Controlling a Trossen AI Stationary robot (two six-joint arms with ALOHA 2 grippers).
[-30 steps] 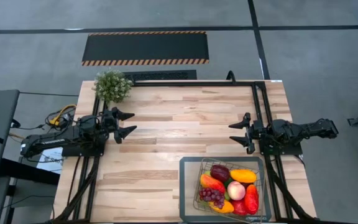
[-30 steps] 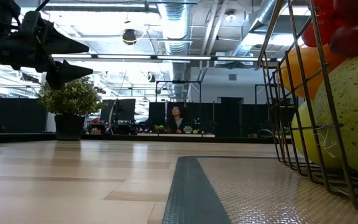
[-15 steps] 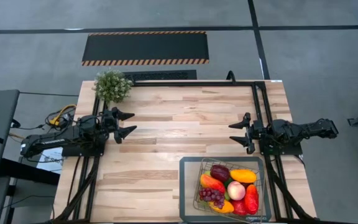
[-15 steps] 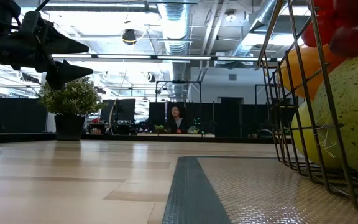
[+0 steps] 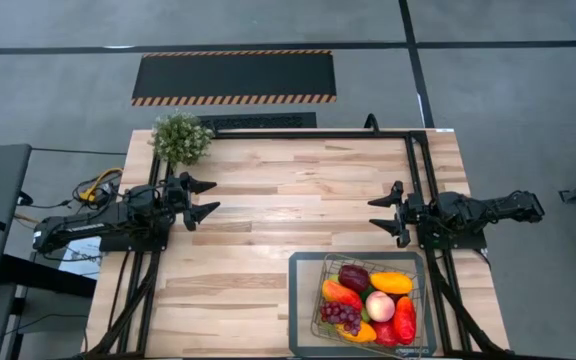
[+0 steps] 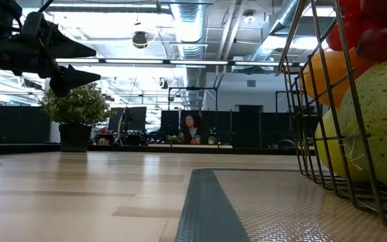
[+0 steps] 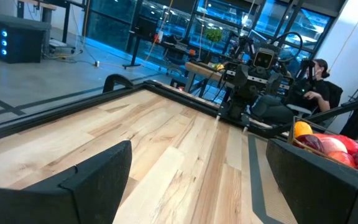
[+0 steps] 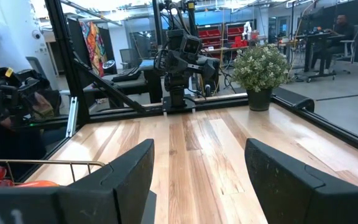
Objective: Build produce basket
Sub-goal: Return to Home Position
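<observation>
The dark wire-mesh basket (image 5: 318,300) stands on a grey mat at the table's near right. It holds the produce (image 5: 370,305): red, orange and yellow peppers, a pink peach, purple grapes and a dark fruit. In the low view the basket (image 6: 301,101) stands close at the right with a green pear (image 6: 381,128) against its wire. My left gripper (image 5: 208,197) is open and empty at the table's left side. My right gripper (image 5: 380,214) is open and empty at the right side, beyond the basket's far end.
A bushy potted plant (image 5: 180,138) stands at the table's far left corner. The grey mat (image 5: 300,300) lies under the basket. Bare wood lies between the two arms. A person (image 6: 192,128) sits in the room beyond the table.
</observation>
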